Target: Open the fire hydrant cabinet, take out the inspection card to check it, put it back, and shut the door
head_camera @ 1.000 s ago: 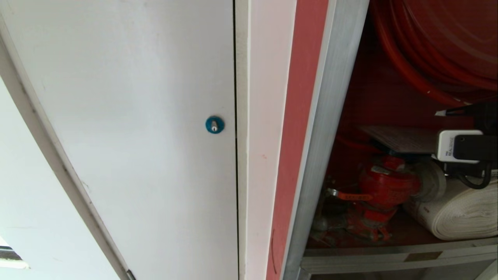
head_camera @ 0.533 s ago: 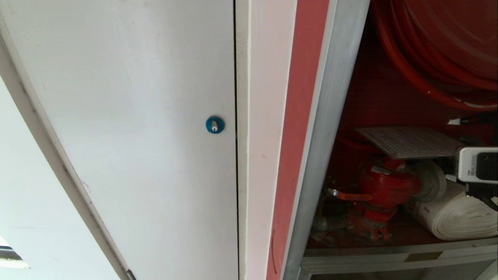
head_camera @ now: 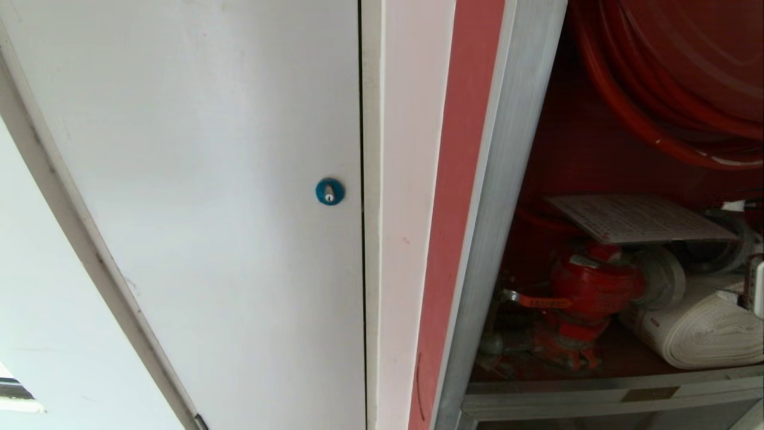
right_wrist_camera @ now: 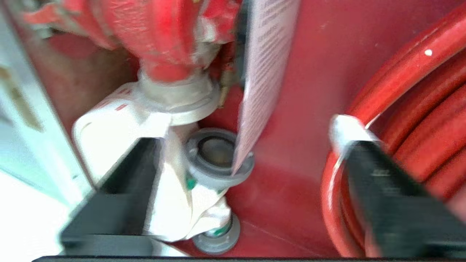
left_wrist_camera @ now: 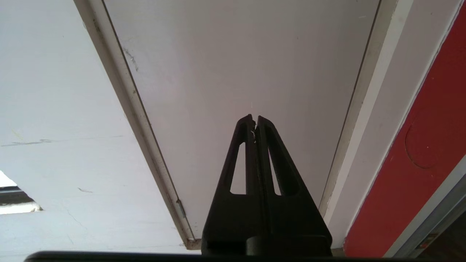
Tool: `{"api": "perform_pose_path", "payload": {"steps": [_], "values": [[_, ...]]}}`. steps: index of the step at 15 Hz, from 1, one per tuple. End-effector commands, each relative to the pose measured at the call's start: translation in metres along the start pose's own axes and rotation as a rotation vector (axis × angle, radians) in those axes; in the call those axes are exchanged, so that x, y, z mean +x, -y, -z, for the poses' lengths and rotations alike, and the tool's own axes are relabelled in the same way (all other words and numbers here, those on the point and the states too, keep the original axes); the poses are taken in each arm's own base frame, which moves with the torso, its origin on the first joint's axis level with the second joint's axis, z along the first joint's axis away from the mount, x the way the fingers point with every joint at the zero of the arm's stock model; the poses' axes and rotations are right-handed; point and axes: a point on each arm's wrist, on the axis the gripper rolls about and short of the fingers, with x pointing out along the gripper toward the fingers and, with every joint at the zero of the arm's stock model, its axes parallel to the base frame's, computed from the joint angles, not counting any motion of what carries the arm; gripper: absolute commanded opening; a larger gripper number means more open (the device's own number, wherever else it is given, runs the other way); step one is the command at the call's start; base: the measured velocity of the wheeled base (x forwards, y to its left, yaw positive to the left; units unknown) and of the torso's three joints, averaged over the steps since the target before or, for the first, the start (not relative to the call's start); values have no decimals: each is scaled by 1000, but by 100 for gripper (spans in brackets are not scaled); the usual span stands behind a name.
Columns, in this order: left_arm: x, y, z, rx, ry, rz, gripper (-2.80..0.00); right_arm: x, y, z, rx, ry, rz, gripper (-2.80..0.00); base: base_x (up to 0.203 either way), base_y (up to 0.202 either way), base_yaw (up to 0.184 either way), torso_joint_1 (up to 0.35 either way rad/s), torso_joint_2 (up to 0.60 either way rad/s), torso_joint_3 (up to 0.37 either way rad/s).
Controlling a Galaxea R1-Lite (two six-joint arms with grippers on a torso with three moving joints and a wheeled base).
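So the right gripper is sitting inside the open fire hydrant cabinet with its two black fingers spread wide and nothing between them, just empty air. In the head view only a sliver of that arm peeks in at the far right edge. The inspection card hangs ahead of the spread fingers, roughly in line with the gap, not touching either one; it lies flat on top of the red valve, a thin whitish sheet packed with tiny dark print. The white rolled hose lies by one finger, the red hose reel by the other. The left gripper is parked, fingers pressed together, facing the white door with its blue lock.
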Motion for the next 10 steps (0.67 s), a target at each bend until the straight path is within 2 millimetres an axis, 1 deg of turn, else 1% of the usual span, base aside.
{"api": "perform_pose_path", "payload": {"steps": [1, 6, 9, 10], "values": [[1, 0, 3, 0, -12, 0, -280, -22, -4, -1, -21, -2, 31, -280, 0, 0, 0, 0, 0, 0], [1, 0, 3, 0, -11, 0, -280, -50, -13, -2, -22, -3, 67, -280, 0, 0, 0, 0, 0, 0], [1, 0, 3, 0, -12, 0, -280, -71, -26, -3, -21, -8, 69, -280, 0, 0, 0, 0, 0, 0], [1, 0, 3, 0, -11, 0, -280, -75, -29, -3, 7, -4, 72, -280, 0, 0, 0, 0, 0, 0]]}}
